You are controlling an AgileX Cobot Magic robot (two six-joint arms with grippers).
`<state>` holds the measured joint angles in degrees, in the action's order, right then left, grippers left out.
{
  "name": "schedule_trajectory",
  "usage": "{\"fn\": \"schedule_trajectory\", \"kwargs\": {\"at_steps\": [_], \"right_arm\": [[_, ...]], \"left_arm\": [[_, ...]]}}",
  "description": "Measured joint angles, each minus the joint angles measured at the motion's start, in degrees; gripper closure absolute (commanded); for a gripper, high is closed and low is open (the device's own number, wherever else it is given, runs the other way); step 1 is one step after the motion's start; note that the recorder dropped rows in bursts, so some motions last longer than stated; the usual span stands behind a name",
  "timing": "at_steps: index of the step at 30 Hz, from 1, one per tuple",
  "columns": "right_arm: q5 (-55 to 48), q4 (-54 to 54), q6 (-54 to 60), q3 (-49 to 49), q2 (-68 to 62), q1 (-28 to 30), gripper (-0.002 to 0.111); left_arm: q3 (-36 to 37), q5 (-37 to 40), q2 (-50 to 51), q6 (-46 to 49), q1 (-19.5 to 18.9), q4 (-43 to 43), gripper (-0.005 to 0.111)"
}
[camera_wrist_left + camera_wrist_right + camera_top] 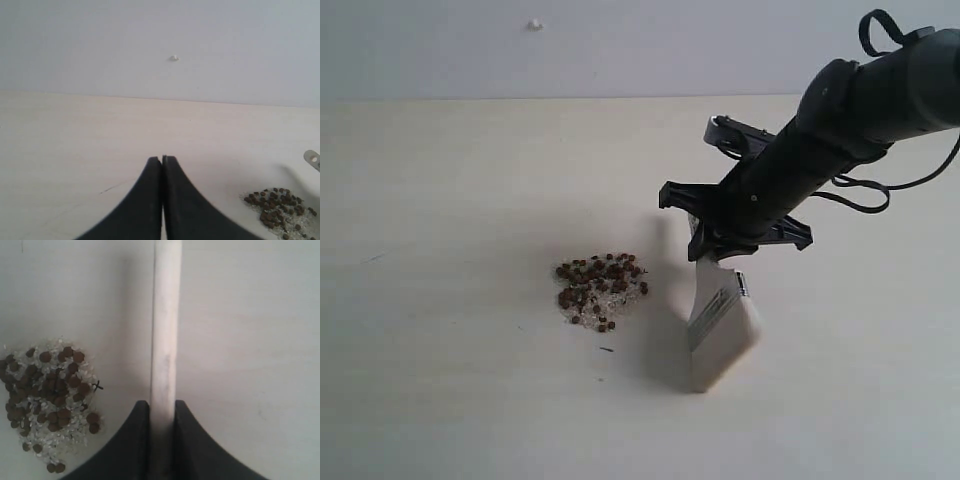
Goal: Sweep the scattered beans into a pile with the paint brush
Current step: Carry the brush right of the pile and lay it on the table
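As exterior view shows it, beans [600, 291] already bunched in one pile, at ten o'clock from paint brush [720, 330] bristles, apart; sweeping looks nearly done.
Left wrist view: my left pincer [162, 161] pressed together, empty.
Right wrist view: my right pincer [162, 407] pinching paint brush handle.

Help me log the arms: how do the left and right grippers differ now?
The left gripper is shut empty, jaws touching; the right gripper clamps the brush handle. The exterior view shows the right gripper, not the left gripper. Both are black; both wrist views show the beans.
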<state>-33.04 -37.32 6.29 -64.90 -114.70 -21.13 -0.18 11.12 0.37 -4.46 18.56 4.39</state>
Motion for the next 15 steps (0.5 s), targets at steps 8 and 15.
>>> {"fn": "schedule_trajectory", "kwargs": {"at_steps": [8, 15], "right_arm": [[2.0, 4.5, -2.9, 0.0, 0.0, 0.0, 0.102], [4.1, 14.1, -9.0, 0.0, -0.2, 0.0, 0.082]], "left_arm": [[0.0, 0.0, 0.0, 0.0, 0.0, 0.0, 0.107], [0.0, 0.0, 0.0, 0.0, 0.0, 0.0, 0.107]]}}
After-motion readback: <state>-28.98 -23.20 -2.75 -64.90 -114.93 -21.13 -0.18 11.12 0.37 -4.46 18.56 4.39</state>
